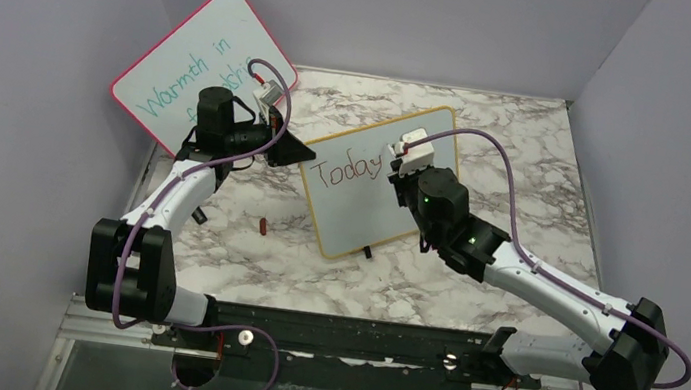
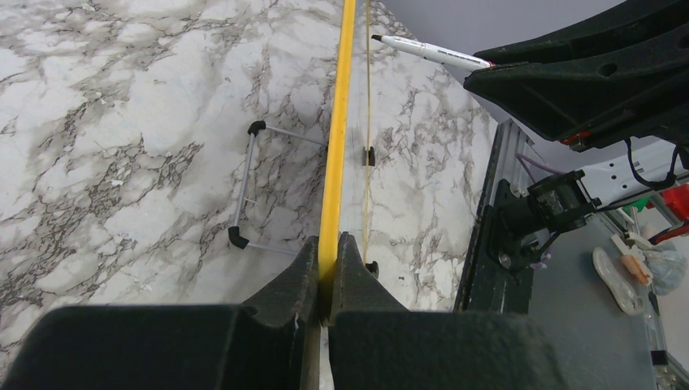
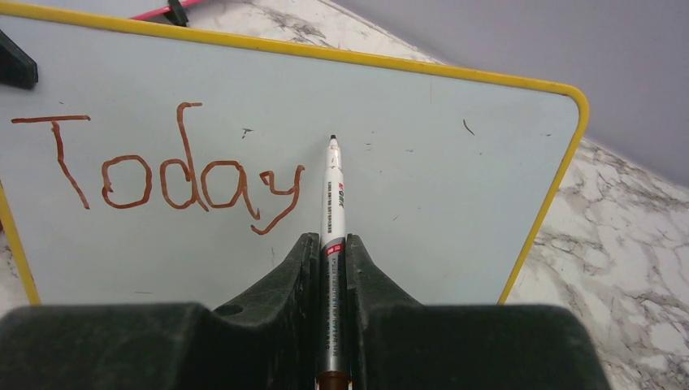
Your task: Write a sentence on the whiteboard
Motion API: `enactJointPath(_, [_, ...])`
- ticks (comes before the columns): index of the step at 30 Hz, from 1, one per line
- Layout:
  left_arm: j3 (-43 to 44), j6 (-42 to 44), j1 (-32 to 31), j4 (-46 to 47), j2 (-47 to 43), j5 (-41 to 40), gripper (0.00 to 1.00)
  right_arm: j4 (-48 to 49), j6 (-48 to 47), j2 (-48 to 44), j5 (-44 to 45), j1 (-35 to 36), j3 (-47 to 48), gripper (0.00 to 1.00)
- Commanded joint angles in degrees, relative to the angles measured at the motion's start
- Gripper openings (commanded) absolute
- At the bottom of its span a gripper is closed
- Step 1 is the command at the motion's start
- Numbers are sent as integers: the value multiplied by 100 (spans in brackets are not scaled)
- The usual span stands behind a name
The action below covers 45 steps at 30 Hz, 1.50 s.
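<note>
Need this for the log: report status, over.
Left fingers shut on whiteboard edge. Right fingers shut on marker, tip near board. Sentence unfinished: only "Today" written. Nothing blocking the blank area.

Whiteboard: right half bare, reachable. Left end effector clamped on its left edge; right end effector with marker fronts centre. Pink board crowds back-left. Surface rightward open.

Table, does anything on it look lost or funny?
A small red-brown piece, maybe the cap of the marker, lies loose on the marble table, left of the yellow-framed whiteboard. A few tiny stray specks dot the whiteboard near "Today". Nothing looks spilled or broken.
</note>
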Motion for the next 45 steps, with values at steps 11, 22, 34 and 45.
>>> enactJointPath(11, [-50,516,-29,-373,124,-224,0,42,14,-146,74,-56,23,1])
enactJointPath(22, [-33,543,-27,-414,133,-240,0,-21,19,-208,151,-112,-81,1])
enactJointPath(34, [-32,552,-30,-428,150,-226,0,-55,41,-179,100,-231,-135,0])
enactJointPath(45, [-32,560,-29,-425,169,-231,0,-86,113,-59,2,-351,-196,1])
